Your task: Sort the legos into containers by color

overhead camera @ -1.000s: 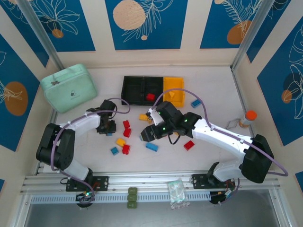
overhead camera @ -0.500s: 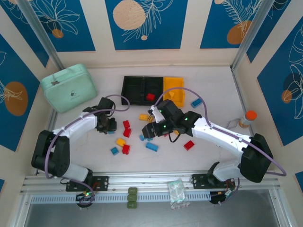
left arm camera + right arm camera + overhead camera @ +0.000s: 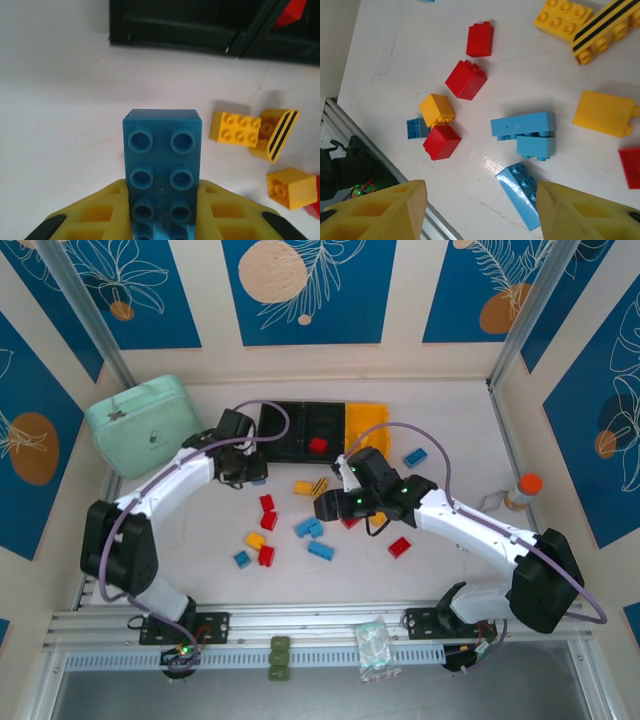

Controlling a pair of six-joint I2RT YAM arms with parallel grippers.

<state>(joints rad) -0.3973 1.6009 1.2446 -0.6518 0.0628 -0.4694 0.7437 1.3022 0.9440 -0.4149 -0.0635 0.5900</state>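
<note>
Blue lego pinched in the left hand, just short of the containers; it should carry squarely over the left black bin before releasing. Right hand hangs spread above loose legos.

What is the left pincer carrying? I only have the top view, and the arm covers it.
Observer: In the left wrist view, the left pincer is shut on a blue brick, which sticks out past the yellow fingers.
Operator: How is the brick turned?
Observer: Studs face the camera, two across, with its long side pointing out toward a black bin.
Operator: Is the right pincer holding anything?
Observer: No. In the right wrist view, the right pincer is open and empty, above three light-blue bricks on the table.
</note>
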